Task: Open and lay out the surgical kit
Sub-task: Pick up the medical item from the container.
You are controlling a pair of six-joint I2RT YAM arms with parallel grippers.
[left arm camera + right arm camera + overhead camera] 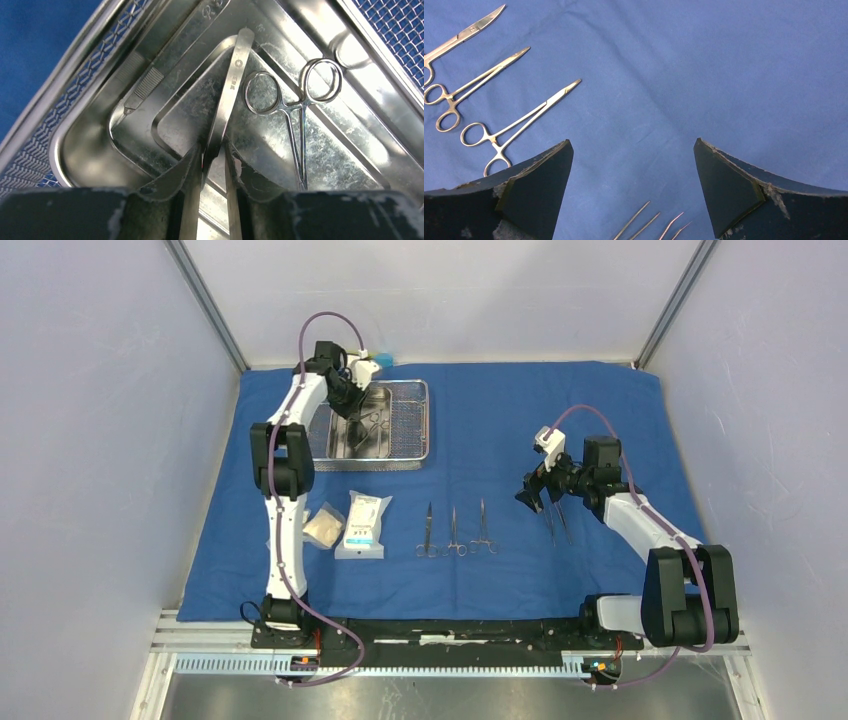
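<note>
The blue cloth (500,430) lies spread flat. The wire-mesh basket (418,425) stands at the back left with the steel pan (90,150) inside it. My left gripper (212,157) is down in the pan, closing on a pair of steel tweezers (234,75). A ring-handled clamp (300,110) and a slim flat handle (142,90) lie in the pan beside it. My right gripper (633,141) is open and empty, well above the cloth, over the tips of two thin tweezers (644,220). Three scissor-like instruments (455,532) lie in a row at the front centre.
White and green packets (363,525) and a beige one (323,525) lie on the cloth front left, beside the left arm. The three instruments also show at the left of the right wrist view (499,135). Grey walls close in both sides and the back.
</note>
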